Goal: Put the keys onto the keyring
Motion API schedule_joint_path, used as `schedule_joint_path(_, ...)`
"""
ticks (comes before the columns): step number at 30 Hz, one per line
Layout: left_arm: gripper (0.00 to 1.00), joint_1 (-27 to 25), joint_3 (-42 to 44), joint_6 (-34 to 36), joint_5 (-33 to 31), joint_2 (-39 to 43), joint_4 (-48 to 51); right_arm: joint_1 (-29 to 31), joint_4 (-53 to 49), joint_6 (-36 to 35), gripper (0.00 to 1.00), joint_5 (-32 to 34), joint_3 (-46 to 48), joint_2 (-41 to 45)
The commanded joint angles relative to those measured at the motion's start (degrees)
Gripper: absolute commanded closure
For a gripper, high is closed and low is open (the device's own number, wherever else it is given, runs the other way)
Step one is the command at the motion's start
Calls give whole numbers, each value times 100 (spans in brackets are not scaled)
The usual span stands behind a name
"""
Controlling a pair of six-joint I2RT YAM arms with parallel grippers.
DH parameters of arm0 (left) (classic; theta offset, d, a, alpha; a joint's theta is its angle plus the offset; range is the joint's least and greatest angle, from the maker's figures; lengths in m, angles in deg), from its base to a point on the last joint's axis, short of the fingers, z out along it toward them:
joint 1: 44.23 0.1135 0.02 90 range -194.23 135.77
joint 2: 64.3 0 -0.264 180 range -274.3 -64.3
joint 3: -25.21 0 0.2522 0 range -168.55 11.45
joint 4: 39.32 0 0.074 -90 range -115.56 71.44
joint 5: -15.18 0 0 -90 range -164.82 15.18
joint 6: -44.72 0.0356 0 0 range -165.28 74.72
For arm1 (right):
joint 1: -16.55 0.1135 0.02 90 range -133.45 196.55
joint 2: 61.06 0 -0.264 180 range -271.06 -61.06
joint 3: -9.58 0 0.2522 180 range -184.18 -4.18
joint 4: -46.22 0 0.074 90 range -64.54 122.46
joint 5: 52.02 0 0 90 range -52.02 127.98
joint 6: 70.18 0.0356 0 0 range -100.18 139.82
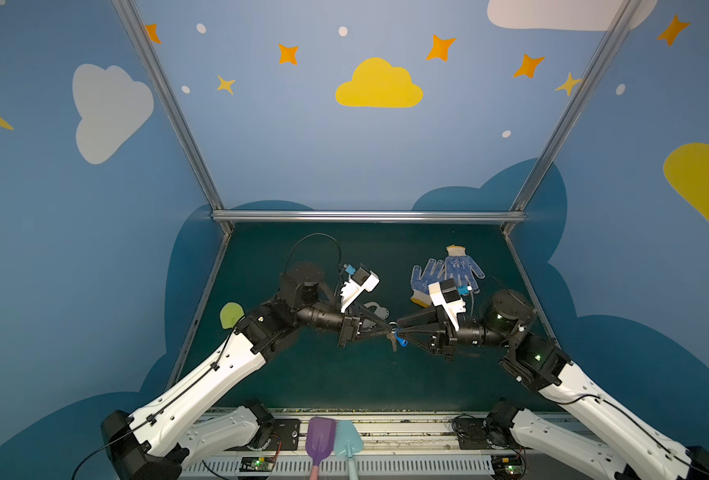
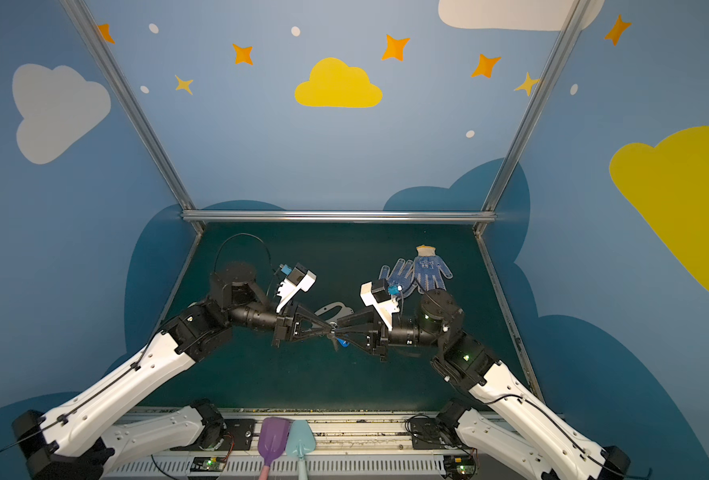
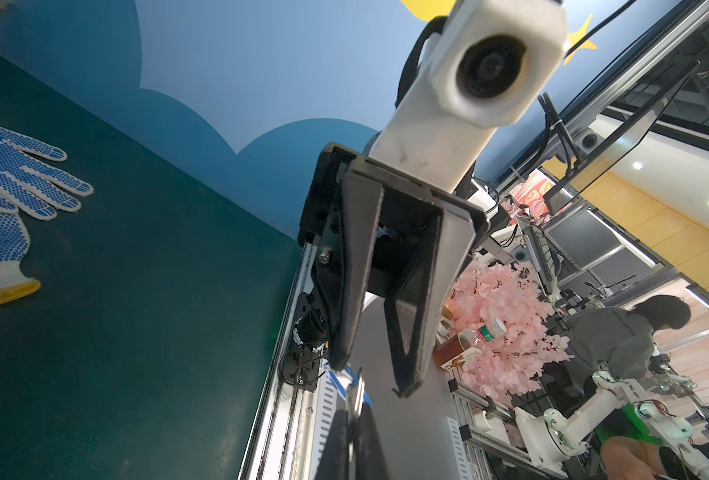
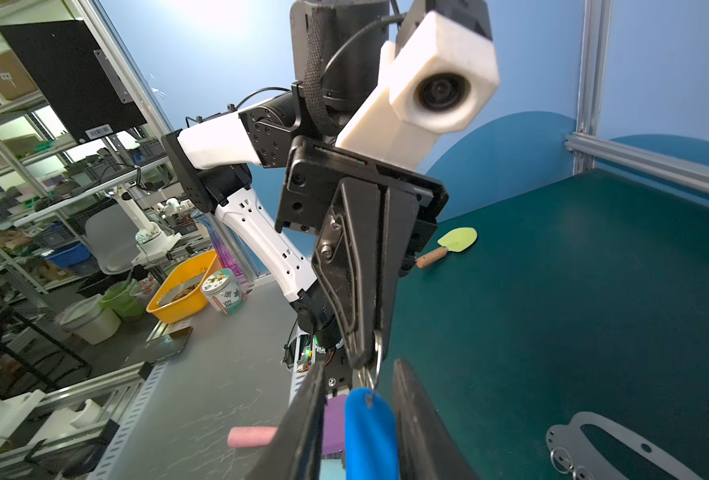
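Keyring [image 4: 560,436] and gloves [image 1: 448,272] lie on green mat [image 1: 344,374] between cloud-painted walls [image 1: 302,145].

**The keys** [image 1: 398,338]: one silver metal key and one bright blue plastic tag, joined on a small split ring. The bunch is clear of the mat [image 1: 344,374]. It hangs downward from the ring, which is pinched in the closed tips of the left gripper [image 1: 388,329]. It sits left of the gloves [image 1: 448,272] and nearer the front edge, apart from them.

**The keyring** [image 4: 566,436]: a flat grey half-oval plate with a long slot, a hole-dotted straight edge and small metal rings. It lies flat on the mat, left of the gloves. The keys are not attached.
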Motion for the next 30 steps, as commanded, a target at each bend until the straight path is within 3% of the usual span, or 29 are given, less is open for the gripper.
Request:
schedule_joint_path(1,96,-16,-49,57,-46,120,-139,9,152,187,70,-217,-10,-89)
schedule_joint_path(4,96,-10,-49,77,-88,163,-122,16,171,194,80,-262,-5,-116)
schedule_joint_path(12,96,-1,-40,116,-195,168,-102,22,191,202,91,-421,6,-94)
schedule_joint_path(14,96,6,-40,119,-222,178,-117,26,187,166,100,-551,-22,-111)
schedule_joint_path(15,96,-1,-40,114,-237,182,-119,32,154,141,100,-549,-45,-128)
schedule_joint_path(16,91,7,-48,100,-263,186,-123,36,92,93,100,-517,-76,-137)
schedule_joint_path(18,71,7,-49,68,-427,211,-88,55,-103,-96,100,-307,-125,-124)
schedule_joint_path(20,66,60,-8,63,-608,279,-33,82,-326,-554,100,-94,-122,-73)
schedule_joint_path(23,48,315,271,-307,-1173,569,-247,241,-779,-1287,100,842,-82,47)
schedule_joint_path(28,34,682,958,-1162,-2441,1260,-563,727,-619,-2606,100,3078,505,376)
schedule_joint_path(30,33,767,1006,-1437,-2757,1296,-339,878,-436,-2941,100,3671,692,431)
